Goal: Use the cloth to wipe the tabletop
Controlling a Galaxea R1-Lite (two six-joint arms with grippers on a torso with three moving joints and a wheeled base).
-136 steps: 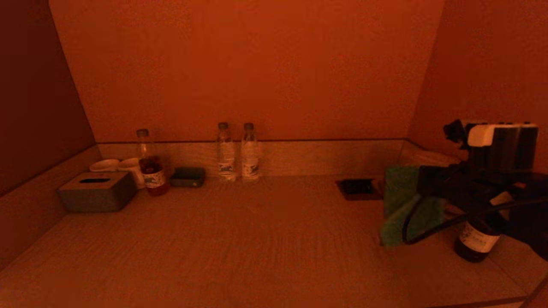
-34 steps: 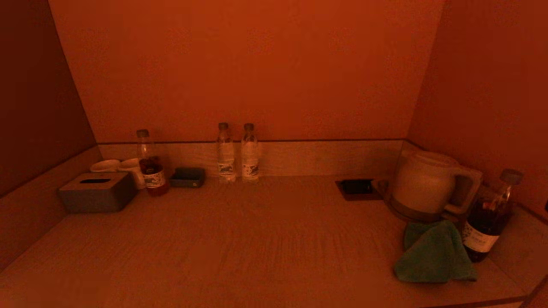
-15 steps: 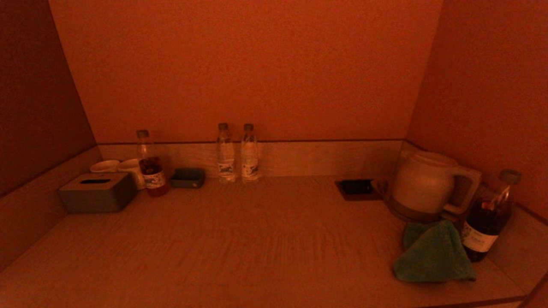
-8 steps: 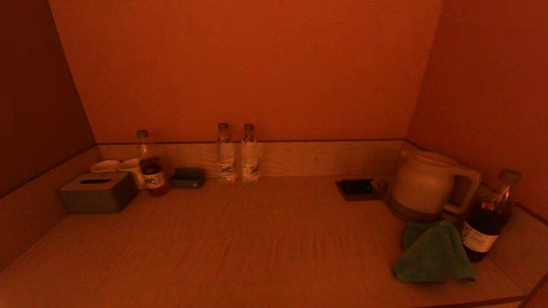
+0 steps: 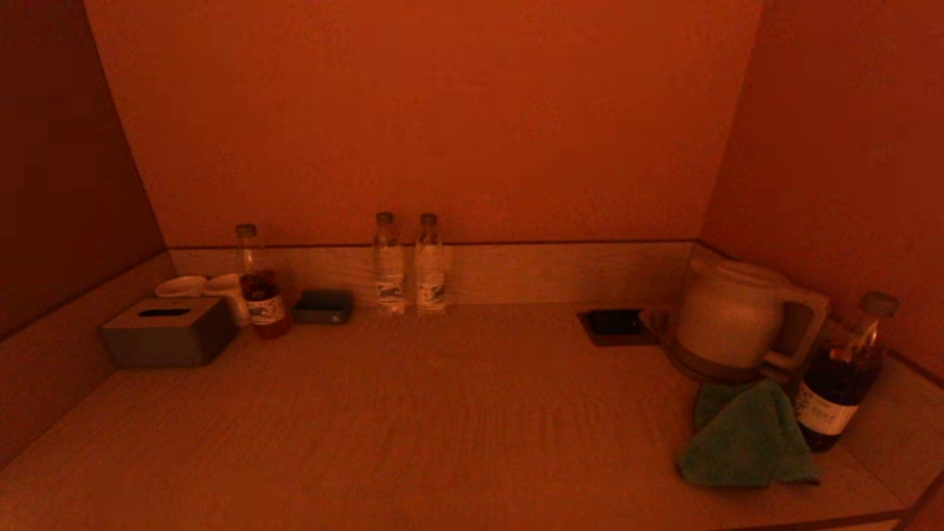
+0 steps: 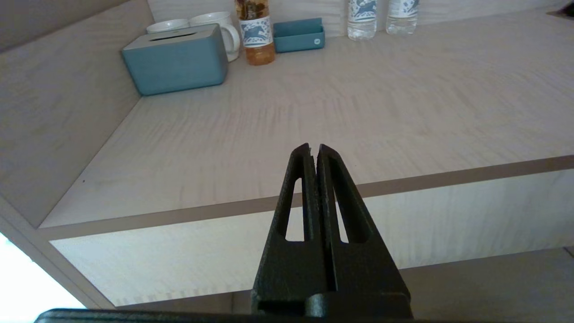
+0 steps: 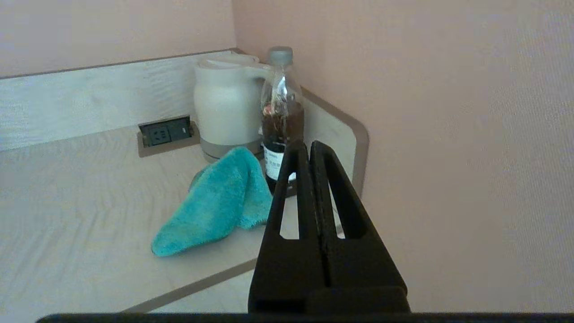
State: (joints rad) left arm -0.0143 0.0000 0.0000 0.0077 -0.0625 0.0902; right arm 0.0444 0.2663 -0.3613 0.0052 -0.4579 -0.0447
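The left gripper (image 6: 314, 148) was pulled back off the front edge of the tabletop (image 6: 358, 107), with its two fingers pressed together and nothing in them. The right gripper (image 7: 305, 146) waited off the front right corner, fingers together too, holding nothing. Just past it, the cloth (image 7: 215, 202) lay in a soft heap on the tabletop (image 5: 442, 413), near the right front corner. The cloth (image 5: 745, 439) sat just in front of the pale kettle (image 5: 726, 317) and beside a dark drink bottle (image 5: 837, 383). A wall plug socket (image 5: 616, 324) was set flat into the wood. Two water bottles (image 5: 409, 265) stood at the back rim. At the far left sat a tissue box (image 5: 166, 332), two white cups (image 5: 203, 287), another drink bottle (image 5: 258, 284) and a small tray (image 5: 323, 306). Plain walls closed in three sides.
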